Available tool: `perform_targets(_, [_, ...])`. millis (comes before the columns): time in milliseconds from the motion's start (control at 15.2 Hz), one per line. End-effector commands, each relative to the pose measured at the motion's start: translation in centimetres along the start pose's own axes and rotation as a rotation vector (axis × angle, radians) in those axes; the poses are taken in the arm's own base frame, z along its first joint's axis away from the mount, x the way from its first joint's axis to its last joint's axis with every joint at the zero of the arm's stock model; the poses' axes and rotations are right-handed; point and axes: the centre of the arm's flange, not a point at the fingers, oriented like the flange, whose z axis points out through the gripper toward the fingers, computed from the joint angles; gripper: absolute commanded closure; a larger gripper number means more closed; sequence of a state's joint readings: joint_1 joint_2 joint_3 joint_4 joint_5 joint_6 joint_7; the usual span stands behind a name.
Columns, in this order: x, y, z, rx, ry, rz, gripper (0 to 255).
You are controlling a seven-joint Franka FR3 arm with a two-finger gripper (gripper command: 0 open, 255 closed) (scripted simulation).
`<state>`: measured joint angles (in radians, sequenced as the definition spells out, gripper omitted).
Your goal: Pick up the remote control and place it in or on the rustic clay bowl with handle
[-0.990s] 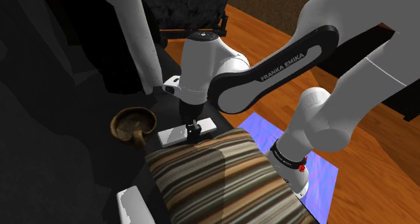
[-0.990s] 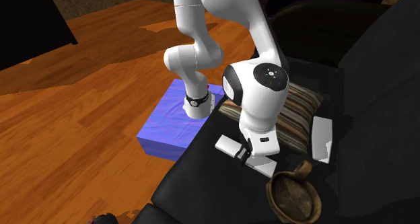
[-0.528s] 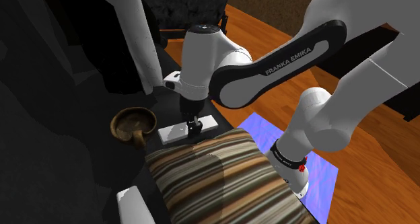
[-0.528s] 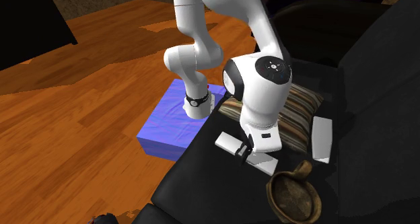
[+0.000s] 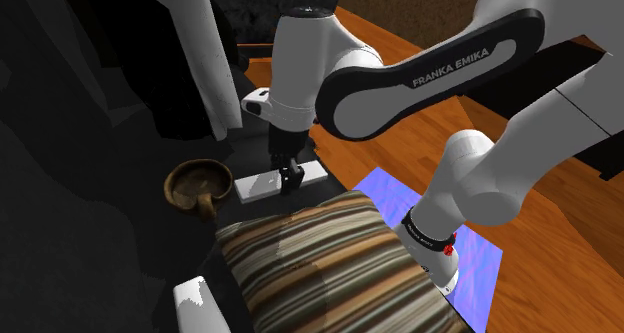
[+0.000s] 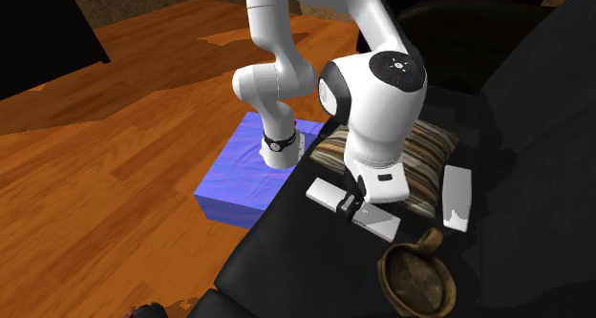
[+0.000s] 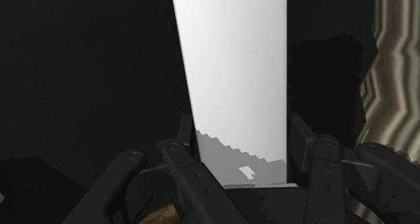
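While the white remote control [image 7: 232, 75] sits clasped across its middle by the black gripper [image 5: 290, 179], whose fingers [image 7: 316, 163] press its long edges, it lies level over the dark seat [image 6: 287, 259], just beside the striped cushion [image 5: 320, 261] and near the brown handled bowl [image 5: 195, 186]. Whether it has cleared the seat is hard to judge from the shoulder view. The carry likely calls for a straight lift first, then a short sideways travel toward the bowl, with the long body kept level so neither end catches handle or rim. Lowering it centred across the rim looks safest, since the remote appears longer than the bowl is wide.
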<state>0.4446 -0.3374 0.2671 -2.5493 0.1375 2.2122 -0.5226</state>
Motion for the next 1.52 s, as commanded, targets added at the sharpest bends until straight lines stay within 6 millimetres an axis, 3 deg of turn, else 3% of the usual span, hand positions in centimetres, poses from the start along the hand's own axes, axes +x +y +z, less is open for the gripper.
perform_targets(0, [-0.1,0.0,-1.2,0.000,0.000,0.000,255])
perform_targets(1320, [-0.1,-0.2,-11.5,0.000,0.000,0.000,255])
perform_targets(1452, [2.5,0.2,-11.5,0.000,0.000,0.000,255])
